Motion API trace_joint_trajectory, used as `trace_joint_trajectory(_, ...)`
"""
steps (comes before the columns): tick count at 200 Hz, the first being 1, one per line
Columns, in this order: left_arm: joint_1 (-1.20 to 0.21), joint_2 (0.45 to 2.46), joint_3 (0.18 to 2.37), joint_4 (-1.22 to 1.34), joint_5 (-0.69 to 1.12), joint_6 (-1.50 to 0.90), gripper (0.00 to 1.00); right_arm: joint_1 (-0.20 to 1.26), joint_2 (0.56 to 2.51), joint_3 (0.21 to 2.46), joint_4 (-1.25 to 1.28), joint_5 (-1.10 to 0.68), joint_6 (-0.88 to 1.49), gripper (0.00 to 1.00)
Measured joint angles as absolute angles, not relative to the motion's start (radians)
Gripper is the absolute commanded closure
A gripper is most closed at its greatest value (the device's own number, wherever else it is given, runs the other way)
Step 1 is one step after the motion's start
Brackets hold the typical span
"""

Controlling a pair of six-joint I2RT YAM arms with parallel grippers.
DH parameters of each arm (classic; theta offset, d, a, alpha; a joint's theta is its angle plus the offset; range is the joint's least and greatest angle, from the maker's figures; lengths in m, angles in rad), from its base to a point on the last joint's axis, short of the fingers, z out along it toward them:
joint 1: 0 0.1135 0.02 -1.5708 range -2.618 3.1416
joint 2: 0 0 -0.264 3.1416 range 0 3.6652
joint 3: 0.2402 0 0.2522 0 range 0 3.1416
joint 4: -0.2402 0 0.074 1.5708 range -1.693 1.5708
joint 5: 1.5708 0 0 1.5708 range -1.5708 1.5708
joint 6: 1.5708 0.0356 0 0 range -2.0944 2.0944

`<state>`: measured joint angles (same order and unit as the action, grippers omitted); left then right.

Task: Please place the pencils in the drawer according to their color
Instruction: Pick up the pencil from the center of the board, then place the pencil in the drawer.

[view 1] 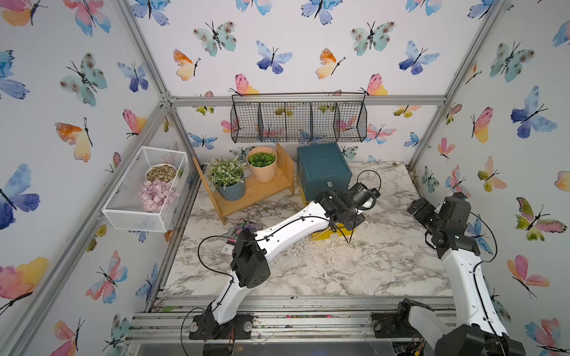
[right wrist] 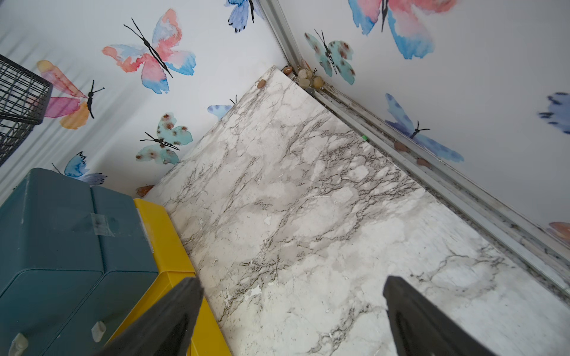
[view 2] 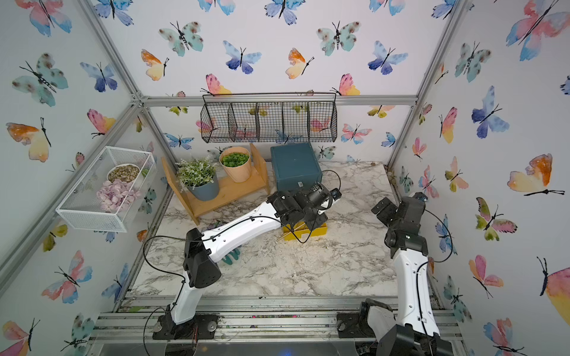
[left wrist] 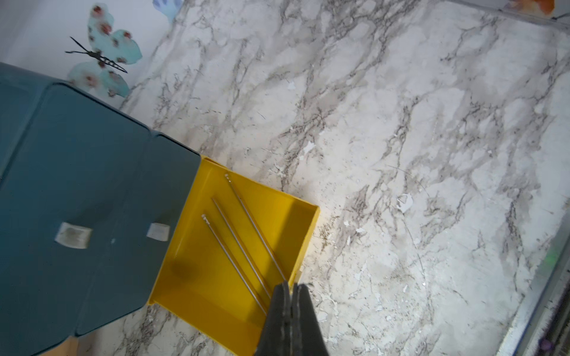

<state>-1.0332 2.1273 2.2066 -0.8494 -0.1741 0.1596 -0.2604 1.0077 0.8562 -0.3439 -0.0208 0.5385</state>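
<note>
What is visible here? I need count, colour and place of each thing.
chest: one, dark teal, back of table
yellow drawer: one, lowest, pulled out
pencils: three, pale, in the yellow drawer
wire basket: one, black, back wall
mesh basket: one, white, left wall
shelf: one, light wood, beside chest
plant pots: two, blue and peach, on shelf
table: one, marble pattern
left gripper: one, black, shut, over the yellow drawer
right gripper: one, black, open, empty, right of chest
</note>
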Motion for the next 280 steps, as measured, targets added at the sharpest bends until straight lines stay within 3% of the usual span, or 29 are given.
trace_joint_trajectory(101,-0.915,2.178,2.242,-0.597,-0.185,0.113,1.0,-0.26,1.008,0.841,-0.343,-0.021,0.541,0.02)
trace_joint_trajectory(215,-0.878,2.355,2.218,-0.564,-0.146,0.075,1.0,-0.26,1.008,0.78,-0.334,-0.071,0.554,0.01)
trace_joint_trajectory(243,-0.875,2.378,2.217,-0.574,-0.148,0.079,0.63,-0.26,1.015,0.756,-0.316,-0.125,0.556,0.01)
trace_joint_trajectory(280,-0.875,2.378,2.208,-0.58,-0.15,0.061,0.51,-0.26,1.018,0.689,-0.287,-0.203,0.557,0.03)
